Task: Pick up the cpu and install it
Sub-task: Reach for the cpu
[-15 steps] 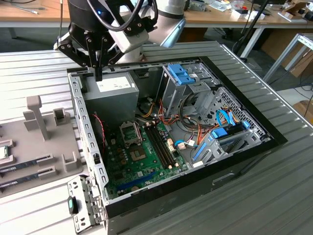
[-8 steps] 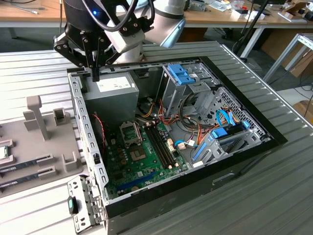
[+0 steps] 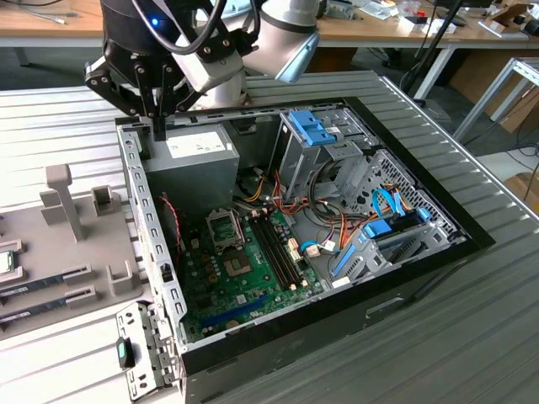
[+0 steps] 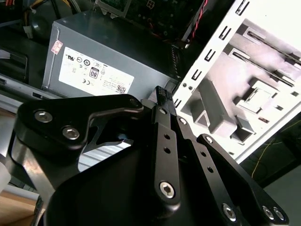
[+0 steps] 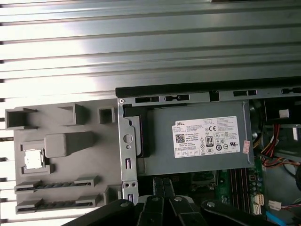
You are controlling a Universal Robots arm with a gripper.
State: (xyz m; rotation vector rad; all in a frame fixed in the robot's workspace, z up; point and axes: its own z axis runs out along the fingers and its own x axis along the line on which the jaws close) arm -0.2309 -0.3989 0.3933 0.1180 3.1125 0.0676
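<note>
End effector is hovering clenched, empty, over the power supply corner of the case. cpu is sitting in a grey tray pocket, well apart. Likely light, stiff, slick-lidded, with a fragile underside; best gripping opposite edges, level.

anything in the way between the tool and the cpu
The tool hangs near the case wall, by the power supply. The cpu lies in the grey tray outside it. That wall and a raised tray block stand between them sideways. Nothing covers the cpu.
</note>
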